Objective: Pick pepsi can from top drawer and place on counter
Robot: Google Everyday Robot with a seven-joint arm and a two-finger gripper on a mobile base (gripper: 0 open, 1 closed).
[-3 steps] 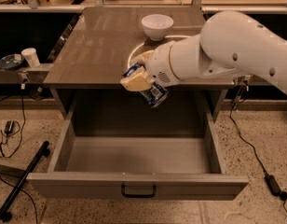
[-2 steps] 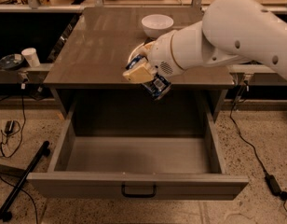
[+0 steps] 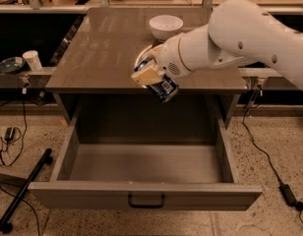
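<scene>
the gripper (image 3: 152, 80) is clamped on the pepsi can (image 3: 164, 89). the can is tilted and in the air, just at the front edge of the counter (image 3: 102, 48), above the open top drawer (image 3: 141, 196). a white bowl (image 3: 166, 26) stands farther back on the counter.

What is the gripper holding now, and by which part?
The gripper, at the front edge of the counter, holds the pepsi can by its upper sides; its lower end sticks out.

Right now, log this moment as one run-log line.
gripper: shut on pepsi can, at counter front edge | can: tilted, unplaced | top drawer: open | white bowl: on counter, rear
</scene>
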